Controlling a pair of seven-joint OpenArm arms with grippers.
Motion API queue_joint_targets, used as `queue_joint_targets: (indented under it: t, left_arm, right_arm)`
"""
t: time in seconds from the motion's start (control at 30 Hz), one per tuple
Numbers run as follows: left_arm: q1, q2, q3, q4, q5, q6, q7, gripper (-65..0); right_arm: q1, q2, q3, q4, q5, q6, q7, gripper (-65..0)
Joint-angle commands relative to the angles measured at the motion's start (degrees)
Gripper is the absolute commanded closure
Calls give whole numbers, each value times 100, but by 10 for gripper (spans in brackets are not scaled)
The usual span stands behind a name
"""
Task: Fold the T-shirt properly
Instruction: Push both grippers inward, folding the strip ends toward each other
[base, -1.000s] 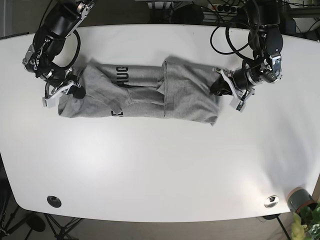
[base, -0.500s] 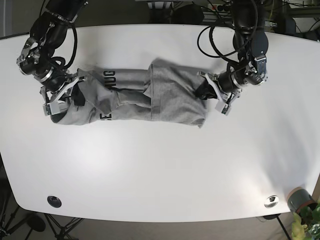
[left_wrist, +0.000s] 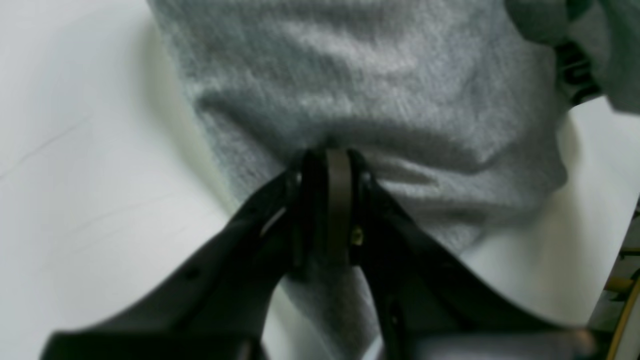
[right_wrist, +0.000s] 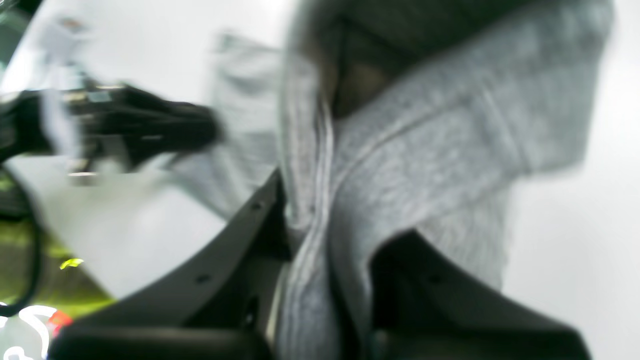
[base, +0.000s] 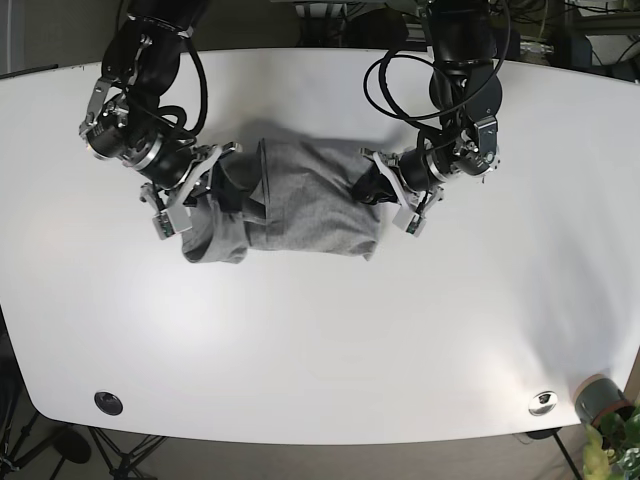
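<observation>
The grey T-shirt (base: 300, 200) lies bunched into a short, thick bundle at the middle of the white table (base: 320, 340). On the bundle's right end in the base view, my left gripper (base: 378, 190) is shut on the cloth. The left wrist view shows its fingertips (left_wrist: 332, 160) pinching a fold of the T-shirt (left_wrist: 375, 75). My right gripper (base: 195, 198) holds the bundle's left end. The blurred right wrist view has layers of the T-shirt (right_wrist: 425, 150) running between the right gripper's (right_wrist: 325, 235) fingers. Black lettering on the shirt is mostly hidden in the folds.
A black round fitting (base: 107, 402) and a metal one (base: 543, 402) sit near the table's front edge. A plant pot (base: 600, 400) stands off the front right corner. Cables hang behind the far edge.
Both grippers have moved inward toward each other, carrying the shirt's ends. The long, spread shirt has shortened into a compact bundle.
</observation>
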Motion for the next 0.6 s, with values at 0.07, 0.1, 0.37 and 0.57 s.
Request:
queue_joint_targets:
  t: [0.07, 0.1, 0.37, 0.57]
  left_arm:
    - [-28, 24, 145, -31, 245, 3, 248, -43]
    - [-19, 24, 145, -31, 245, 3, 248, -43]
    - [-19, 24, 181, -40, 245, 3, 248, -43]
    - [-45, 24, 181, -40, 236, 3, 248, -43]
  right_arm:
    - [108, -170, -317, 115, 90, 46, 194, 0]
    - [117, -178, -361, 107, 90, 46, 203, 0]
    - [345, -398, -844, -307, 81, 55, 405, 0]
    - [512, -398, -1064, -931, 81, 46, 449, 0]
